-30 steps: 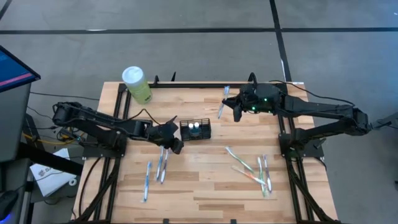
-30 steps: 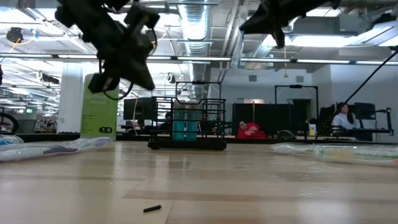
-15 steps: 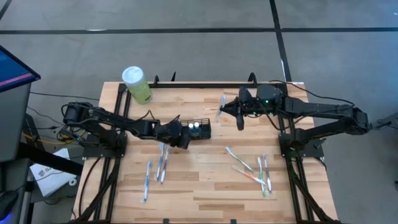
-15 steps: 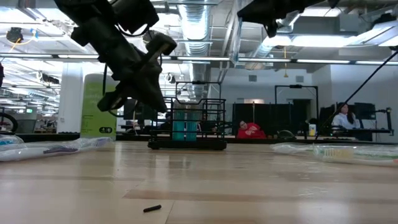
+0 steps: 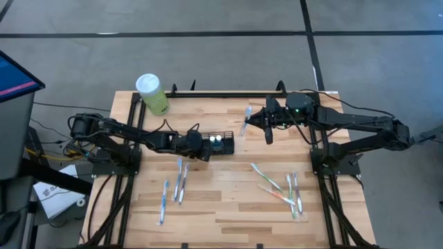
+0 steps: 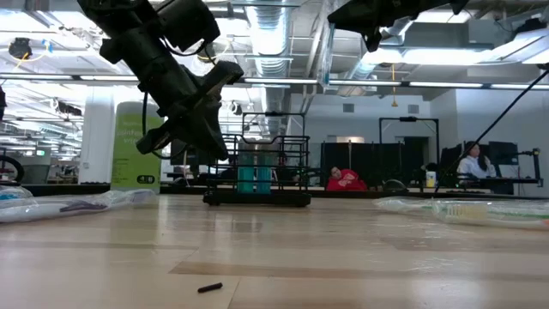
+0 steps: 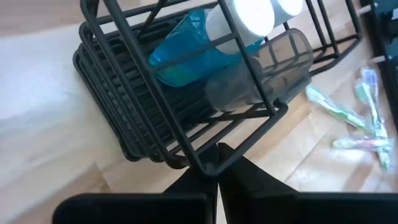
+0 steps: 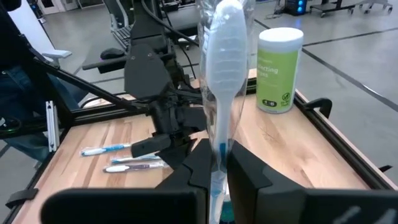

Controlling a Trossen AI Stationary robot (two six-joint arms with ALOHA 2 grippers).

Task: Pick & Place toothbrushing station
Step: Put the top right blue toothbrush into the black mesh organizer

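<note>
1. Toothbrushing station (image 5: 217, 143): a small black wire caddy, seen near the middle of the surface (image 5: 228, 207), upright, with small white-capped blue bottles and a clear cup inside.
2. Handling, as judged: the wire frame is expected to be stiff and light; the loose bottles and cup may shift if it is tilted. The top rim wire or a corner post is judged the best hold.
3. Left gripper (image 7: 216, 163): pressed to the caddy's left corner, fingers shut and empty.
4. Right gripper (image 8: 217, 163): raised above the far right of the surface, clamped on a wrapped toothbrush (image 8: 219, 74).
5. Other toothbrushes (image 5: 280, 188) are scattered nearby.
6. Hidden: the caddy's compartment dividers cannot be made out.
</note>
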